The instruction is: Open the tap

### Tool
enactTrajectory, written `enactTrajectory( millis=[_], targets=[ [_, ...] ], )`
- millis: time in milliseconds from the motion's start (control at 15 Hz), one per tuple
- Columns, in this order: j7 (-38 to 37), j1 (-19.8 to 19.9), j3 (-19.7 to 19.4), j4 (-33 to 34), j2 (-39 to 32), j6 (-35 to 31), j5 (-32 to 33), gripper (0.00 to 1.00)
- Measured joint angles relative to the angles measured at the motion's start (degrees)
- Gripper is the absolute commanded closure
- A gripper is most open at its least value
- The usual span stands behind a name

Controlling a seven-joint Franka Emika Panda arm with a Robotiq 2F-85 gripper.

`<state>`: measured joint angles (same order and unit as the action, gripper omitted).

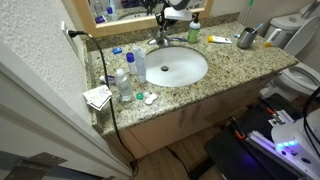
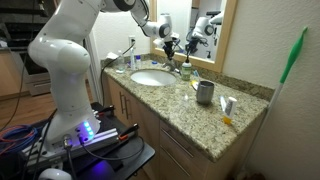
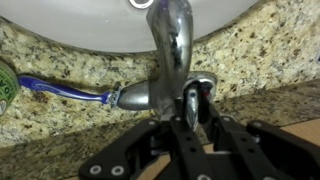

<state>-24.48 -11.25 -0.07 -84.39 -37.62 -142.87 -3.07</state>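
Observation:
The tap (image 3: 172, 40) is a shiny chrome faucet with a curved spout over the white oval basin (image 3: 90, 20). It has a low handle on each side. In the wrist view my gripper (image 3: 190, 108) reaches down over one tap handle (image 3: 203, 86). The two black fingers are shut on its silver lever. The other handle (image 3: 135, 96) is free. In both exterior views the arm reaches down to the tap (image 1: 160, 41) (image 2: 176, 68) at the back of the basin (image 1: 176, 68) (image 2: 150, 78), with the gripper (image 1: 165, 28) (image 2: 170, 52) right above it.
A blue toothbrush (image 3: 60, 92) lies on the granite counter beside the free handle. Clear plastic bottles (image 1: 124, 82) and small items stand beside the basin. A metal cup (image 2: 205, 93) and a tube stand further along the counter. The mirror and wall are close behind the tap.

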Motion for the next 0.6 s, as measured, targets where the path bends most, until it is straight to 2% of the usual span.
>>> enactTrajectory(
  millis=[267,467,533,600],
  targets=[
    [0.8,2.5,1.8,0.3,0.6,0.1,-6.5,0.94],
    [1.0,4.2,3.2,0.3,4.9,2.0,-10.5,0.94],
    [1.0,4.4,3.7,0.3,6.8,2.7,-11.7,0.53],
    [1.0,4.4,4.0,0.3,8.8,4.1,-12.7,0.50]
  ],
)
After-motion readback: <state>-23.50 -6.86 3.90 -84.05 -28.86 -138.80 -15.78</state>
